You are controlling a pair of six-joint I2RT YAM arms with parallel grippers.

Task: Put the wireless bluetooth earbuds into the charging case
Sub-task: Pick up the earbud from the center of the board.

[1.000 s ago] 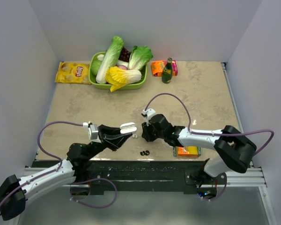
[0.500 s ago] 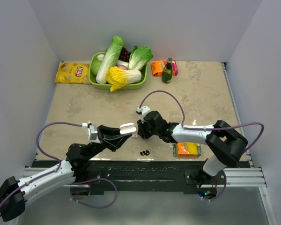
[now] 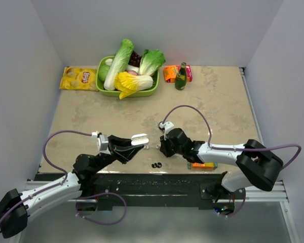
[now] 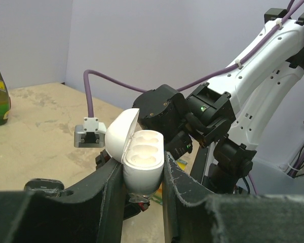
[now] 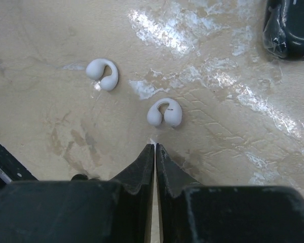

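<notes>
My left gripper (image 4: 143, 174) is shut on the white charging case (image 4: 142, 162), holding it upright by its sides above the table with the lid swung open and the wells empty. From above, the case (image 3: 139, 138) sits at the left gripper's (image 3: 134, 145) tips. Two white earbuds (image 5: 103, 74) (image 5: 164, 112) lie loose on the table. My right gripper (image 5: 155, 146) hangs just short of the nearer one, jaws pressed together with nothing between them. In the top view the right gripper (image 3: 163, 149) is right of the case. A pair of black earbuds (image 3: 156, 165) lies near the front edge.
A black case (image 5: 291, 23) lies at the upper right of the right wrist view. An orange box (image 3: 202, 164) sits under the right arm. At the back stand a green basket (image 3: 126, 93) of vegetables, a chips bag (image 3: 78, 78), a green bottle (image 3: 180, 77) and orange packets (image 3: 171, 74).
The right gripper swung toward the case, then drew back to the right and nearer the front edge, and its jaws closed. The left arm kept the case nearly still.
</notes>
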